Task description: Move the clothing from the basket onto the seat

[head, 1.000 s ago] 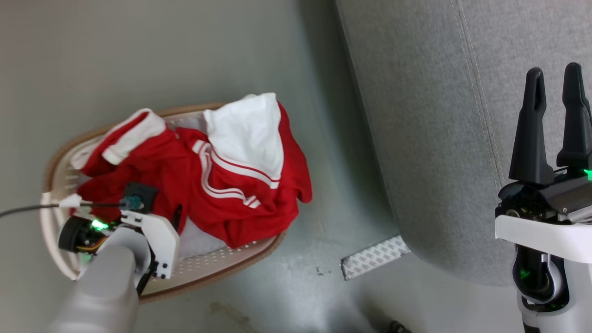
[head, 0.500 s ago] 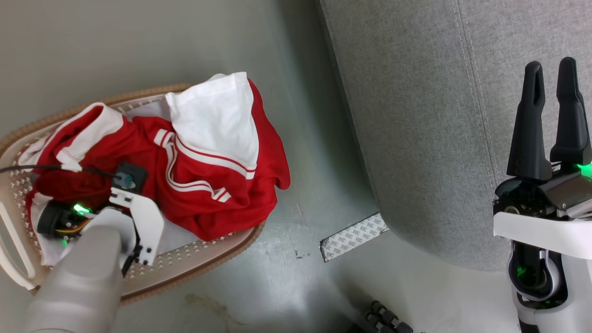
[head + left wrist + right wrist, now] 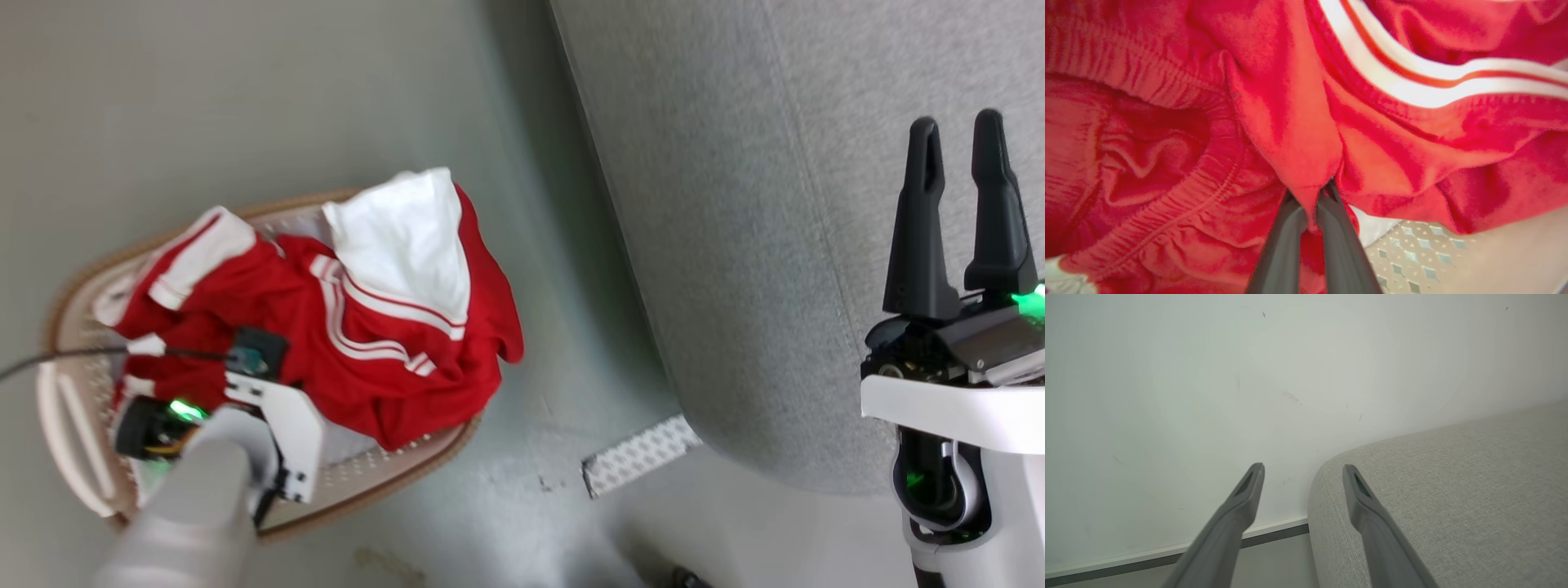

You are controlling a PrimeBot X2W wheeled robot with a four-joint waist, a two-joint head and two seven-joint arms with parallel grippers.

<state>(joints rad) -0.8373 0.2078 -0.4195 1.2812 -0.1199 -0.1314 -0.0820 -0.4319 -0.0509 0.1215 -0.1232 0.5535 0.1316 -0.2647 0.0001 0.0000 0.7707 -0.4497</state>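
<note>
Pinching a fold of the clothing (image 3: 384, 359) with our left gripper (image 3: 1310, 195), fingers clamped on it, down in the basket (image 3: 384, 467); we're facing a rightward haul to the seat (image 3: 735, 245), where our right gripper (image 3: 955, 135) is hanging open, empty.

Domestic living room: grey fabric sofa (image 3: 735, 204), laundry basket (image 3: 384, 475) on smooth floor (image 3: 245, 98), plain white wall (image 3: 1208, 375).
</note>
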